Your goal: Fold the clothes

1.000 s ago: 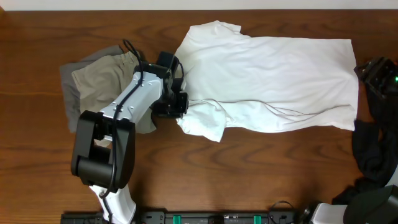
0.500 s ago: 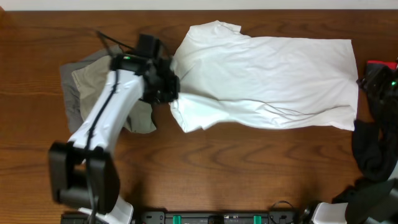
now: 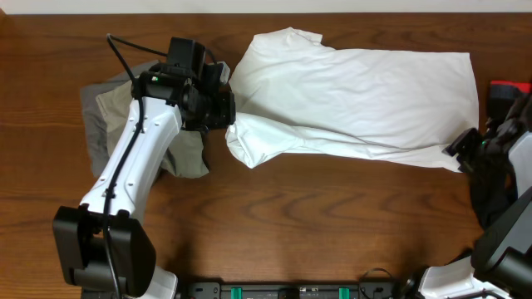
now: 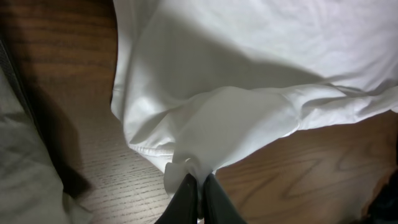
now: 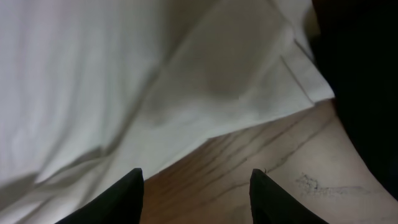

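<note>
The white T-shirt [image 3: 357,91] lies spread across the middle and right of the table. My left gripper [image 3: 229,124] is shut on the sleeve at the shirt's left end. In the left wrist view the gripper [image 4: 199,182] pinches a bunched fold of the white T-shirt [image 4: 249,74] high above the wood. My right gripper [image 3: 460,154] stands open at the shirt's near right corner. In the right wrist view the gripper [image 5: 198,182] has bare wood between its fingers, and the hem corner of the T-shirt [image 5: 292,74] lies just beyond them.
Khaki shorts [image 3: 125,108] on a grey piece [image 3: 90,116] lie under my left arm at the left. A black garment [image 3: 495,199] is heaped at the right edge, close beside the right gripper. A red object [image 3: 509,85] shows at the far right.
My left gripper has drawn the sleeve toward the far left, stretching the shirt's left end. The right arm has come in from the right edge to the shirt's near right corner.
</note>
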Robot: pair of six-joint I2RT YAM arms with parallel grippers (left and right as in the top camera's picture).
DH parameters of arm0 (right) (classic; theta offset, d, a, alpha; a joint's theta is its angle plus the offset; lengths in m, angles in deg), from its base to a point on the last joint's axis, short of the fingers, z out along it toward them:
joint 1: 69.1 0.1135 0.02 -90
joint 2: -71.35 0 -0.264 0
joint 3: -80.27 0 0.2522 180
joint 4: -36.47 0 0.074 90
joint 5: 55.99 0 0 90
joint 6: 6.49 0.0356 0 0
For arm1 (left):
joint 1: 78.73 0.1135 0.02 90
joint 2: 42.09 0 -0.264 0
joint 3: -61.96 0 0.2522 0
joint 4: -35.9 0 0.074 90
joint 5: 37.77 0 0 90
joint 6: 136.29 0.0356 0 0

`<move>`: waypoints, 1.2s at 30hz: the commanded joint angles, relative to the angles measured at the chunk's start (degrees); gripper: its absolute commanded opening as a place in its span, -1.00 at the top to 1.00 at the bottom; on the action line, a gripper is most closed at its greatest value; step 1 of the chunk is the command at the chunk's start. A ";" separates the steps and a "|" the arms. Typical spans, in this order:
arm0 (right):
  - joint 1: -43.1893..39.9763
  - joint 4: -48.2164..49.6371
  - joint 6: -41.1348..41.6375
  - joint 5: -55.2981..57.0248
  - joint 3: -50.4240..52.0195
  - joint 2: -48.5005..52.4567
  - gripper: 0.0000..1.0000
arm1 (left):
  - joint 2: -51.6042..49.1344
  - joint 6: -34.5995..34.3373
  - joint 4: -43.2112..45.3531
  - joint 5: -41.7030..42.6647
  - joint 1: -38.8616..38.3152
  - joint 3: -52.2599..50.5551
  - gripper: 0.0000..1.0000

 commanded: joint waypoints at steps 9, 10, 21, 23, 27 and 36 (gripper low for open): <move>0.68 12.20 7.10 6.23 6.45 0.15 -0.04 | -0.09 0.11 0.04 0.35 -0.02 0.63 0.88; 0.68 13.16 7.65 6.21 7.10 0.15 -0.02 | -0.09 0.11 0.02 0.35 -0.02 0.63 0.88; 0.63 22.47 7.34 3.34 10.51 -0.17 0.62 | -0.09 -0.07 0.02 0.35 0.00 0.63 0.88; 0.61 23.32 3.54 -1.99 9.90 -0.79 0.72 | -0.09 -0.07 -0.09 0.35 -0.02 0.63 0.88; 0.52 22.64 2.32 -3.43 9.42 -3.04 0.97 | -0.09 -0.07 -0.15 0.35 0.00 0.63 0.88; 0.28 19.34 2.03 1.60 9.42 -4.35 0.21 | -0.09 -0.07 -0.17 0.35 0.00 0.63 0.86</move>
